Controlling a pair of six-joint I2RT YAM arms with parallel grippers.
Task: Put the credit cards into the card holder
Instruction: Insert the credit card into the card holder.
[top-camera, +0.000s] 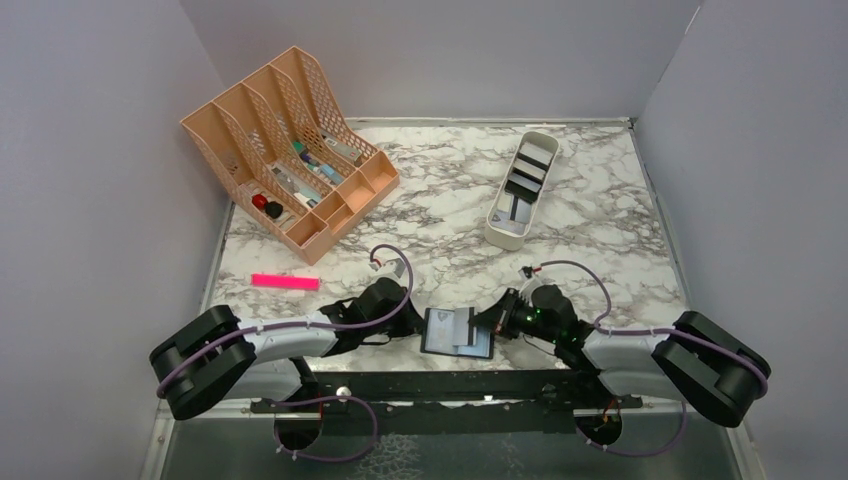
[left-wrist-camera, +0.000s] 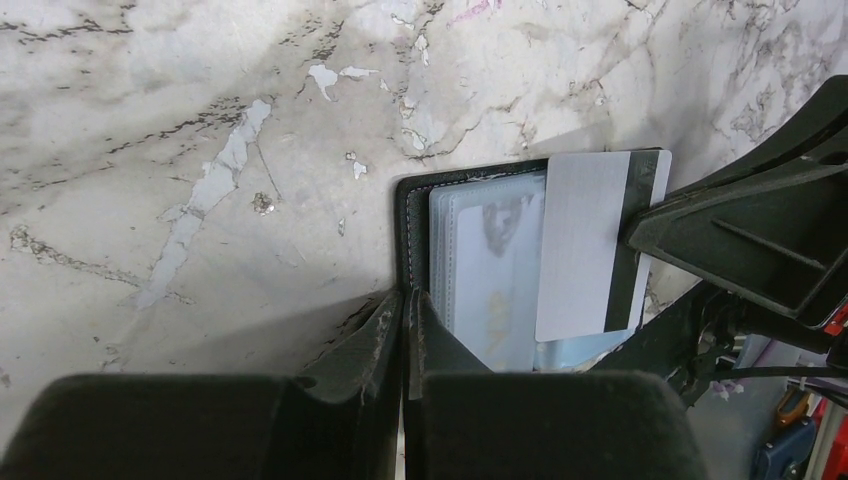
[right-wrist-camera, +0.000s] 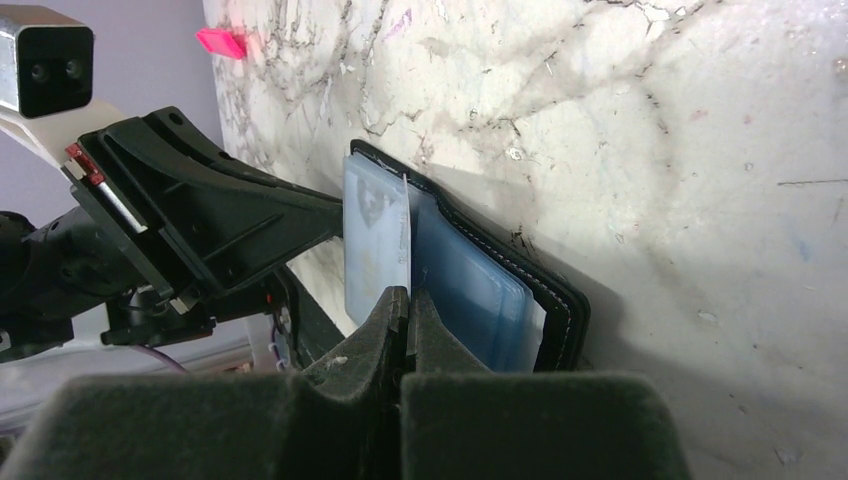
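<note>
Black holder (top-camera: 458, 335) lies open on the marble bench (top-camera: 600, 230), close to me. Both my arms lie low and reach inward. My left gripper (left-wrist-camera: 407, 300) pinches the holder's left edge. My right gripper (right-wrist-camera: 408, 300) squeezes a white card (left-wrist-camera: 585, 245) over its pockets.

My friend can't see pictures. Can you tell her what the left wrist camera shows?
The left end effector pinches the edge of an open black card holder lying on a marble table. From the right, the right end effector holds a white credit card with a dark stripe over the holder's clear sleeves.
</note>
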